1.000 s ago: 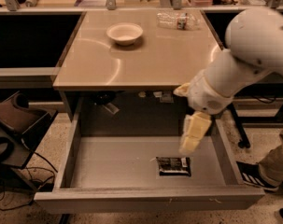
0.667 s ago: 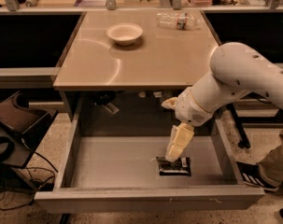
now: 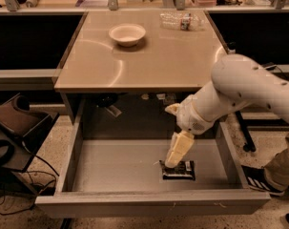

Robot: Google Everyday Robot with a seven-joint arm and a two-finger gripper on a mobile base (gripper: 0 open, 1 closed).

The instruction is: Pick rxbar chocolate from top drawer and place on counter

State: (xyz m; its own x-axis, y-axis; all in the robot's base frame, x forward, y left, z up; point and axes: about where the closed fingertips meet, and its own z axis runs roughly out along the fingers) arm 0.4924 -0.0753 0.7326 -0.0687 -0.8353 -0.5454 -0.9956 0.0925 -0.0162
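The rxbar chocolate, a black wrapper with white lettering, lies flat on the grey floor of the open top drawer, right of centre. My gripper hangs down from the white arm and its cream fingertips are just above the left end of the bar. The counter is the glossy beige tabletop above the drawer.
A white bowl and a clear plastic water bottle lying on its side sit on the counter's far half. A dark chair stands left of the drawer. A person's leg and shoe are at the right.
My gripper has moved left and down inside the drawer, from above and right of the bar to just above its left end.
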